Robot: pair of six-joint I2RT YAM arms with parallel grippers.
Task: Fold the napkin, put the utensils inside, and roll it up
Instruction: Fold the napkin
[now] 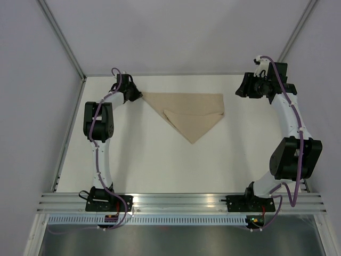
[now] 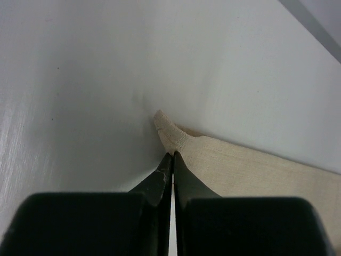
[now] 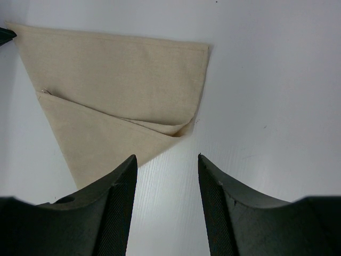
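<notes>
The tan napkin (image 1: 186, 109) lies on the white table, folded into a triangle whose point faces the arms, with a smaller flap folded over its lower part. My left gripper (image 1: 139, 96) is at the napkin's far left corner. In the left wrist view the gripper (image 2: 173, 154) is shut, and the napkin (image 2: 256, 170) corner pokes out just past its tips. My right gripper (image 1: 240, 92) is open and empty, a little to the right of the napkin. The right wrist view shows the gripper (image 3: 167, 156) above bare table near the napkin (image 3: 117, 74). The utensils are out of view.
The white table (image 1: 160, 165) is bounded by a metal frame post at the back left (image 1: 64, 40) and one at the back right (image 1: 298, 32). An aluminium rail (image 1: 181, 201) runs along the near edge at the arm bases.
</notes>
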